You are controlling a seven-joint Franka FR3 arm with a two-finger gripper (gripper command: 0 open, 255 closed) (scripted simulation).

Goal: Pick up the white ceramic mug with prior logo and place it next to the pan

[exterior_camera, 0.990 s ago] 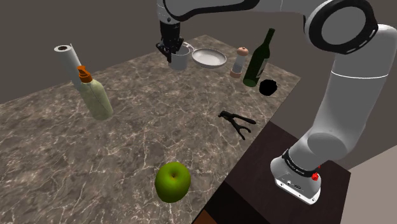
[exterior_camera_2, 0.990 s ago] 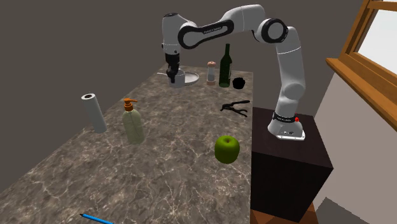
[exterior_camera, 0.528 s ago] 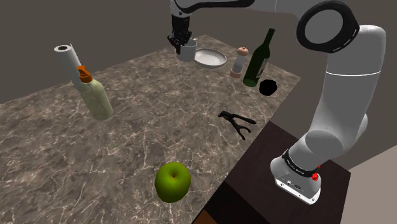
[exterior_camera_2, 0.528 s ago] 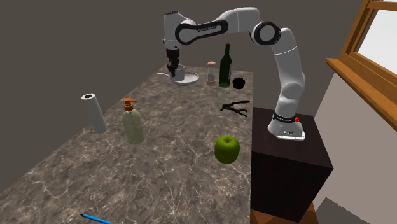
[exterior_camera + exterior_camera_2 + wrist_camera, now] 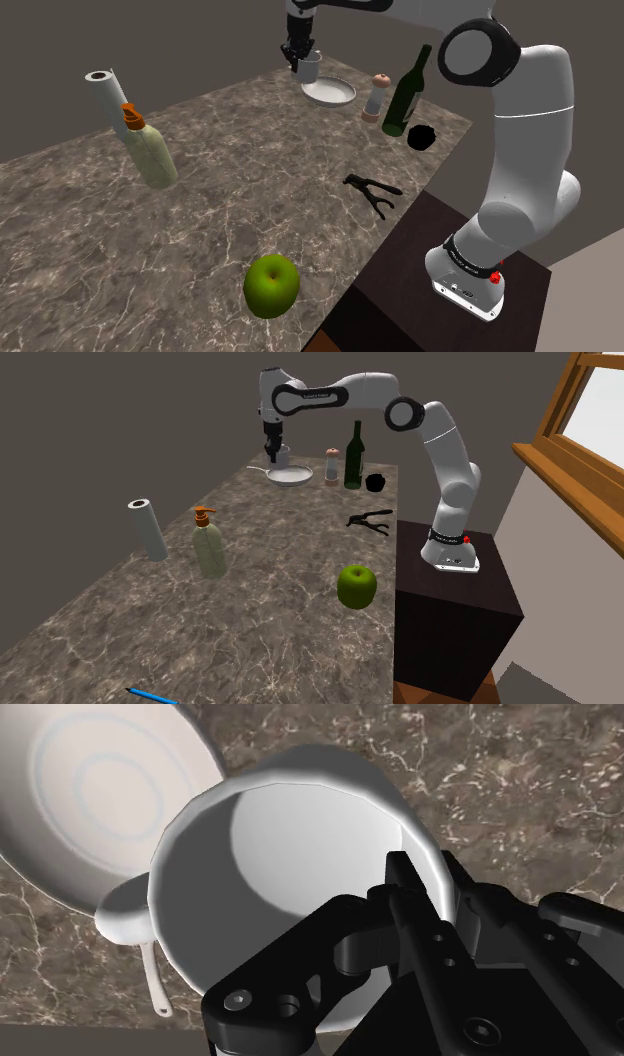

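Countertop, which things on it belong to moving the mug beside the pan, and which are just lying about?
Job: white mug, pan, pincer.
Lying about: green apple, soap bottle, paper roll, wine bottle, grinder, black pot, black tool, blue pen.

White arm [image 5: 530, 150], dark joint rings; all-black hand [image 5: 422, 876], visible screws; red button on white base [image 5: 460, 278].

A brown marbled counter [image 5: 270, 602] runs from near to far, with plain dark grey walls [image 5: 120, 412] behind it and on its left. On the right, a wooden-framed window [image 5: 590, 432] shows bright daylight above a paler wall [image 5: 560, 582].
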